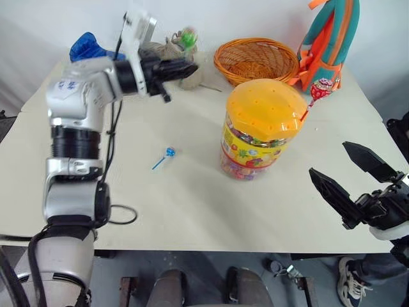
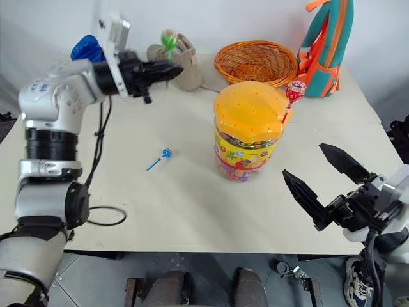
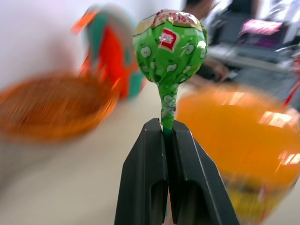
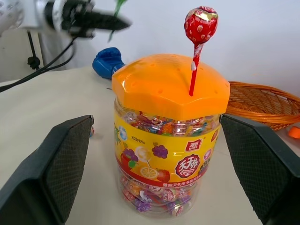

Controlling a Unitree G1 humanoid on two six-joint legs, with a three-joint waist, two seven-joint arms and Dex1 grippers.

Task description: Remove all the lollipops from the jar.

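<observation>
The jar (image 1: 261,128) stands right of centre in my head view, upright on the counter (image 1: 192,204), lid on. One red lollipop (image 1: 321,89) sticks up from a hole near the lid's right edge, its stick tilted slightly, wrapper head above the lid. In the right wrist view it rises clearly from the orange dome.

My left gripper (image 2: 171,71) is up in the upper left of the frame, well off the counter and left of the jar, fingers pressed together on the stick of the green lollipop (image 3: 169,47). The left wrist view shows the stick pinched between the two black fingers (image 3: 143,178), the green wrapper head standing just above their tips.

A blue lollipop (image 1: 167,155) lies flat on the counter, centre-left, apart from the jar.

My right gripper (image 1: 348,179) sits at the lower right, fingers spread wide and holding nothing, aimed toward the jar but well short of it. In its wrist view the jar stands between the two fingers without contact.

Behind the jar, at the top of the frame, sits a basket (image 1: 255,59), with a teal and orange backpack (image 1: 329,38) just to its right. A blue object (image 1: 86,46) rests at the counter's upper left.
</observation>
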